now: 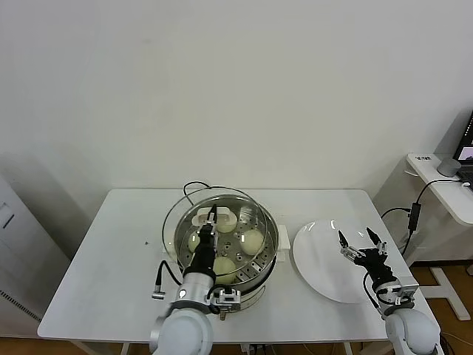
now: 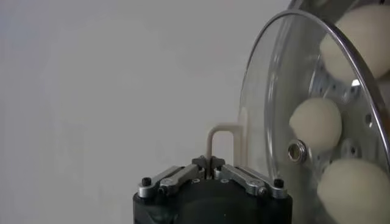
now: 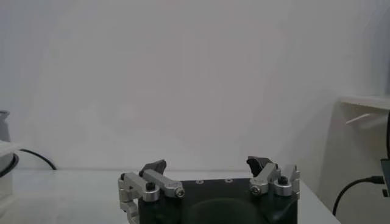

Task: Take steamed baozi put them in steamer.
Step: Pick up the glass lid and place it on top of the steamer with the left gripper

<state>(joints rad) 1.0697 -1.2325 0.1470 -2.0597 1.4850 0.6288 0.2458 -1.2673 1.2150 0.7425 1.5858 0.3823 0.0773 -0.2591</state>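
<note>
On the white worktop (image 1: 111,244) the left gripper (image 1: 212,218) reaches over the steamer (image 1: 225,244), its jaws closed on the white handle (image 2: 220,137) of the glass lid (image 1: 181,222), which tilts over the pot's rim at 9 o'clock. Four baozi (image 1: 252,239) lie on the perforated floor inside. A black cord (image 1: 194,185) loops behind at 11 o'clock. At 3 o'clock of the steamer lies a white plate (image 1: 318,259); the right gripper (image 1: 362,242) hovers over its far edge, jaws spread.
</note>
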